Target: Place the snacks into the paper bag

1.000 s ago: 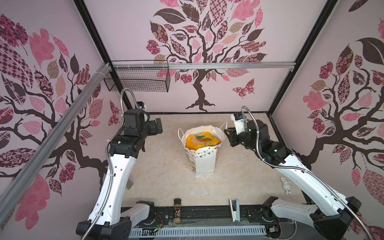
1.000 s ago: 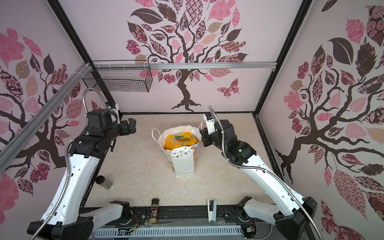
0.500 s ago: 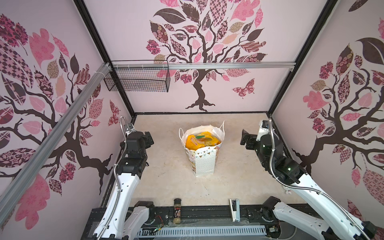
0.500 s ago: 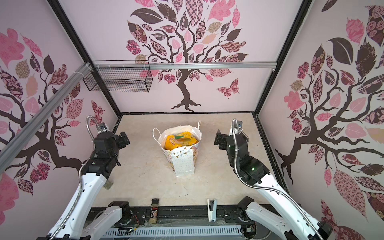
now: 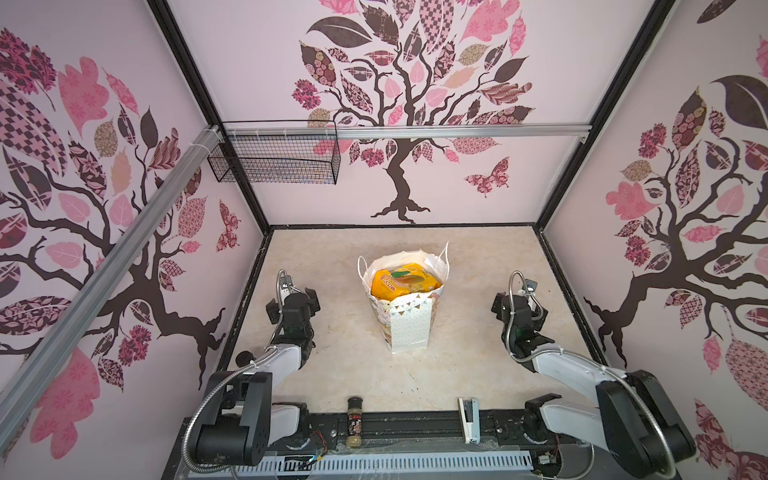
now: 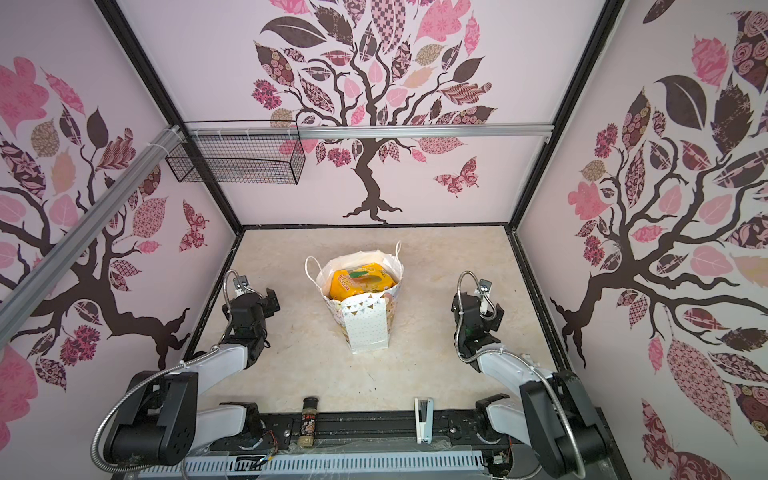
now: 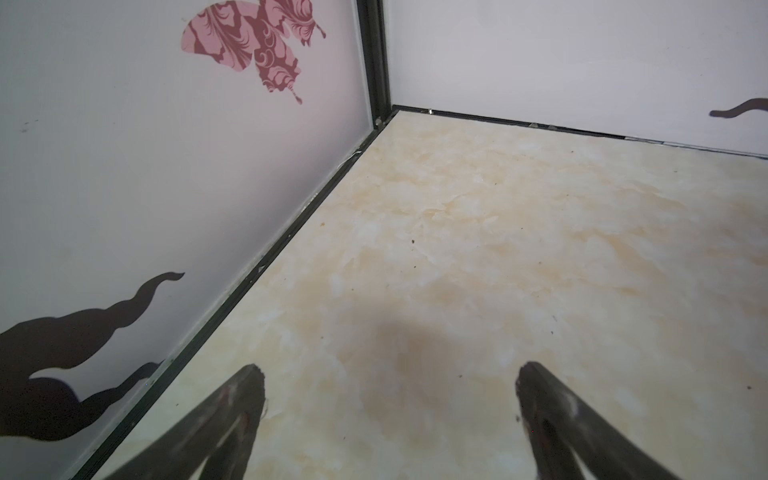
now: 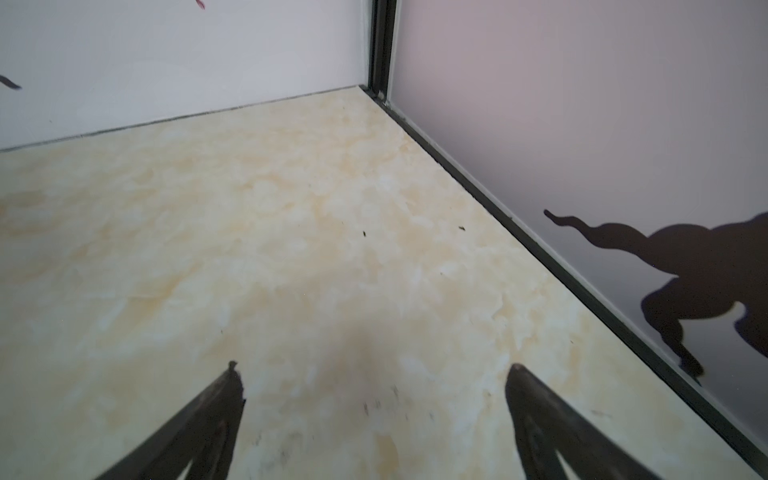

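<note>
The snacks (image 5: 405,283) sit packed in the paper bag (image 5: 409,330), none shows outside it, and the left gripper (image 7: 386,374) and right gripper (image 8: 374,370) both gape wide, empty, so packing looks finished.

I see only the top orange glossy packet (image 5: 404,282); the white dotted paper bag (image 5: 409,332) hides everything beneath it.
</note>
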